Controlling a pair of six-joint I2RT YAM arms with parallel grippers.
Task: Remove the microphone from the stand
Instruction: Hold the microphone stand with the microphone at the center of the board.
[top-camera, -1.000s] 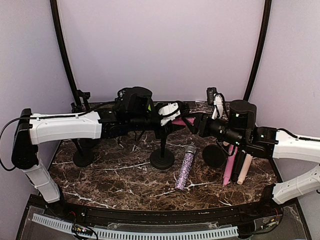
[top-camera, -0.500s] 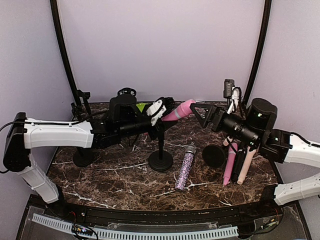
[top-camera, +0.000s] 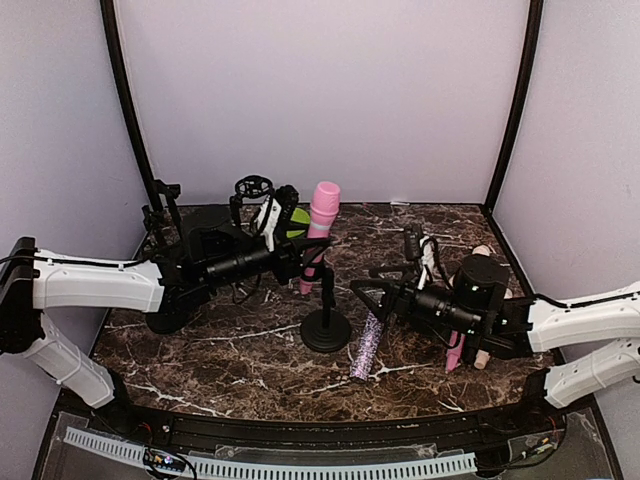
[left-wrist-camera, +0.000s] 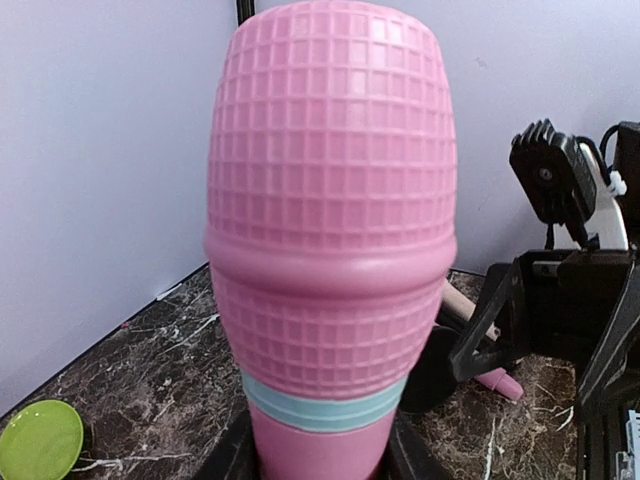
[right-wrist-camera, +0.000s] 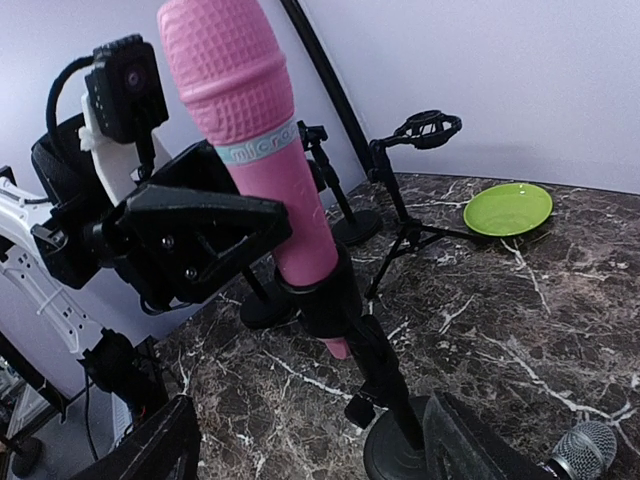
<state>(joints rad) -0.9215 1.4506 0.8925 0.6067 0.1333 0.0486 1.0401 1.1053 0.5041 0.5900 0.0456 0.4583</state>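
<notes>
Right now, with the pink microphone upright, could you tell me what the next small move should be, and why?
Probably bring the right hand to the stand to hold it, and keep the pink microphone in the left hand. That hand grips its handle, yet the handle sits in the clip of the stand, so it is not yet free. The right hand is open nearby.

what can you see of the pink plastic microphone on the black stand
The pink plastic microphone stands nearly upright, leaning slightly, with a grid-textured rounded head, a teal band with lettering under it and a smooth handle. The handle sits in the clip of the black stand, its lower end poking out beneath. The left gripper is closed on the handle just below the band.
</notes>
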